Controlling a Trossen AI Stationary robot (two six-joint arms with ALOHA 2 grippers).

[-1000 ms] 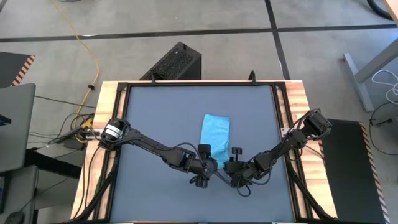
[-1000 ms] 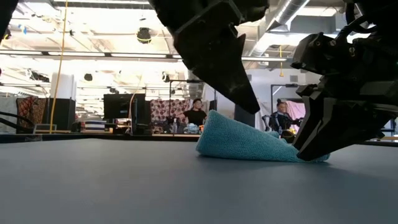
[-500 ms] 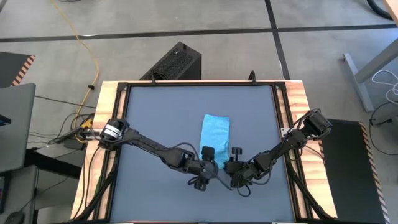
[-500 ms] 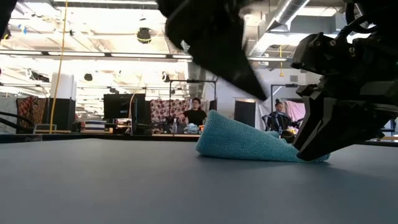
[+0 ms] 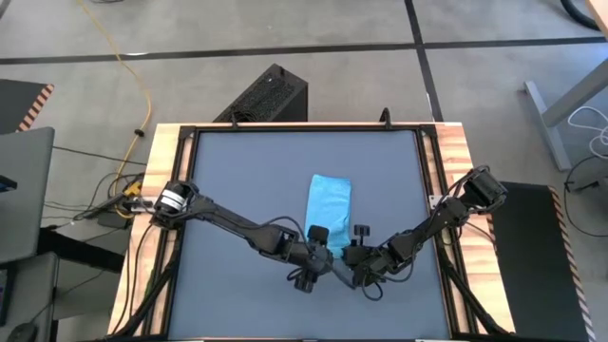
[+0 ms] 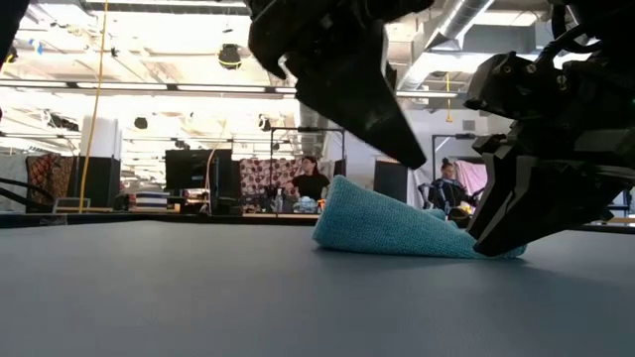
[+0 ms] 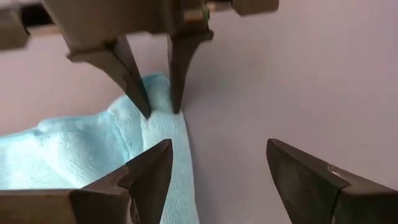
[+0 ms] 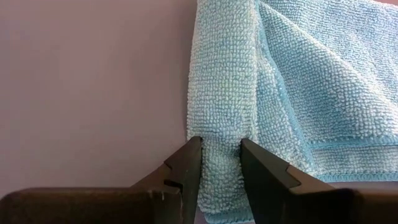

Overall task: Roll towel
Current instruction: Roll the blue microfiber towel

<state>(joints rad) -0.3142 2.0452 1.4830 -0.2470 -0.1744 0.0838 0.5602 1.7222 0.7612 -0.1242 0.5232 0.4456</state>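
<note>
Two hands at the towel (image 5: 330,201)'s near corner: right hand (image 8: 219,163) pinching it, left hand (image 7: 214,163) wide, empty.

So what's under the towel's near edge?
Only dark tabletop shows around the towel. The right gripper pinches its folded near edge; the open left gripper hovers beside. Beneath the cloth is covered.
</note>
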